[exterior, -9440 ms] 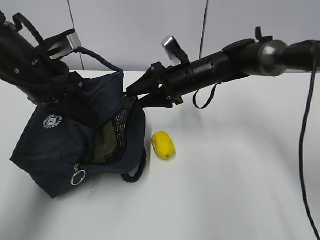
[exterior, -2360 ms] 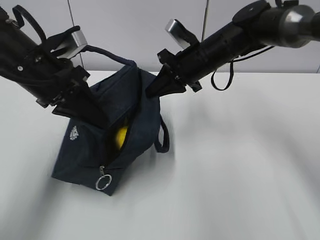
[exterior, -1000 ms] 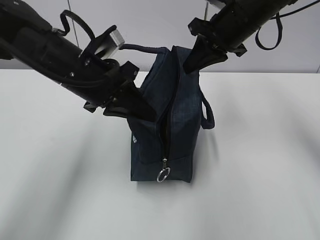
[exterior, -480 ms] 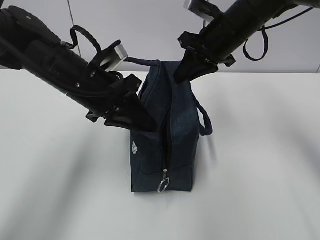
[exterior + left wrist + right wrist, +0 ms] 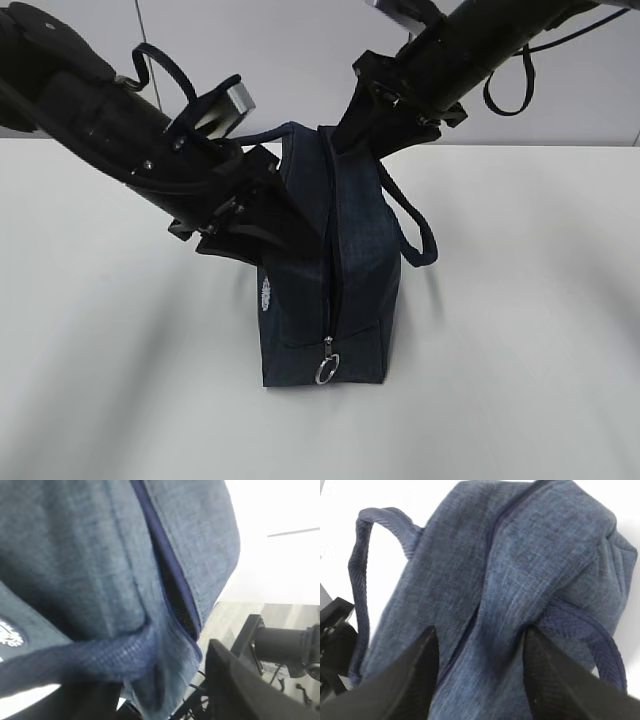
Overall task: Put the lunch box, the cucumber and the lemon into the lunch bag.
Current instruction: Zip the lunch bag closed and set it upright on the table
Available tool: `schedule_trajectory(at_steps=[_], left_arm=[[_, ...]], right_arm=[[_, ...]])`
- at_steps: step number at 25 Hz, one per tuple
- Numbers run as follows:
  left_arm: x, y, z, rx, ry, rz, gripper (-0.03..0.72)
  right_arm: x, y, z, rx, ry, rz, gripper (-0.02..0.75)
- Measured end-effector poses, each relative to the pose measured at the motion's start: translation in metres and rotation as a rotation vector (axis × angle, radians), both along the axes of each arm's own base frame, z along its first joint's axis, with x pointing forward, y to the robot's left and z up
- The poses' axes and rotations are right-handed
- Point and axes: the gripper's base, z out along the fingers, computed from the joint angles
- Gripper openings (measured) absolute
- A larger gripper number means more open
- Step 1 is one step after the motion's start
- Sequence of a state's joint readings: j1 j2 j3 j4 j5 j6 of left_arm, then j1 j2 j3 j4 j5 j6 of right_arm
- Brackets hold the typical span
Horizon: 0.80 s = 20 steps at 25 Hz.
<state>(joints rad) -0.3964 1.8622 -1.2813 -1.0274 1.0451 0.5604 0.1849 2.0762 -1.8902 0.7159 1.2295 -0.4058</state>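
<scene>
Lunch bag (image 5: pixel 335 300): upright on table (image 5: pixel 520 350), unzipped (ring pull low).
Left gripper (image 5: pixel 262 222): spread apart, against bag's side.
Right gripper (image 5: pixel 477 672): fingers parted astride bag's top, gripping nothing.

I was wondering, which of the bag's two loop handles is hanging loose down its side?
The handle on the right arm's side of the lunch bag: it droops freely down that wall. The other handle arches up at the bag's top toward the left gripper.
</scene>
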Motion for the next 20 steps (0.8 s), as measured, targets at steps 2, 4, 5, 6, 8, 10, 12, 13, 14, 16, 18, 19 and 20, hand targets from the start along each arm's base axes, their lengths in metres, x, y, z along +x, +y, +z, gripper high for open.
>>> schedule_trajectory(at_steps=[2,4,5,6,8,10,12,13,14,16,18,19,20], left_arm=[[-0.001,0.002,0.009,0.009,-0.044,0.005,0.370],[-0.004,0.005,0.019,0.020,-0.090,0.002,0.371],[-0.005,0.006,0.023,0.026,-0.110,0.001,0.371],[-0.007,0.008,0.027,0.033,-0.132,-0.003,0.371],[-0.010,0.011,0.037,0.043,-0.171,-0.009,0.371],[-0.014,0.014,0.046,0.062,-0.214,-0.014,0.370],[-0.016,0.019,0.055,0.087,-0.263,-0.002,0.366],[-0.017,0.021,0.059,0.104,-0.289,0.006,0.362],[-0.019,0.024,0.065,0.116,-0.320,0.014,0.359],[-0.022,0.029,0.076,0.141,-0.388,0.029,0.356],[-0.026,0.034,0.089,0.155,-0.459,0.046,0.349],[-0.028,0.036,0.095,0.159,-0.493,0.054,0.347],[-0.030,0.038,0.100,0.165,-0.519,0.060,0.345]], right_arm=[[-0.005,-0.001,0.014,0.007,-0.037,0.006,0.404],[-0.011,-0.002,0.030,0.015,-0.073,0.009,0.404],[-0.014,-0.002,0.038,0.021,-0.097,0.005,0.404],[-0.016,-0.003,0.046,0.029,-0.129,-0.009,0.403],[-0.018,-0.005,0.065,0.050,-0.216,-0.053,0.403],[-0.021,-0.007,0.084,0.075,-0.305,-0.100,0.403],[-0.028,-0.010,0.107,0.098,-0.399,-0.142,0.403],[-0.031,-0.011,0.117,0.107,-0.446,-0.159,0.403],[-0.037,-0.013,0.130,0.113,-0.499,-0.169,0.403],[-0.051,-0.017,0.154,0.125,-0.597,-0.179,0.403],[-0.067,-0.021,0.177,0.135,-0.681,-0.180,0.399],[-0.077,-0.023,0.188,0.138,-0.723,-0.175,0.391],[-0.085,-0.025,0.198,0.138,-0.759,-0.169,0.381]])
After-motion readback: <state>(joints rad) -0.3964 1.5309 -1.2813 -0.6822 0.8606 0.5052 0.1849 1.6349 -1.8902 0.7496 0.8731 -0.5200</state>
